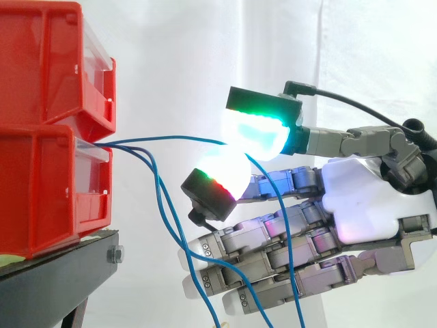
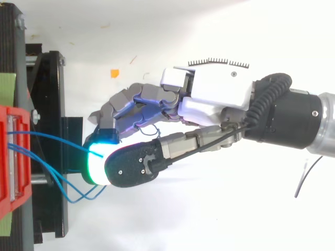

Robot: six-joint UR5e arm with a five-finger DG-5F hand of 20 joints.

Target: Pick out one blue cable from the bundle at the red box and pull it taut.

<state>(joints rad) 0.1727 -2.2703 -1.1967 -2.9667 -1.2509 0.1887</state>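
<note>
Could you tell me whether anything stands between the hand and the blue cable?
Nothing visible does: the hand pinches one blue cable between two pads, while the other cables hang slack below it.

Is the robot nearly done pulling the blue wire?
Picking looks done: the hand has one blue cable pinched between glowing fingers. It runs nearly straight from the red box, while other cables droop. Left: a little more pull.
</note>
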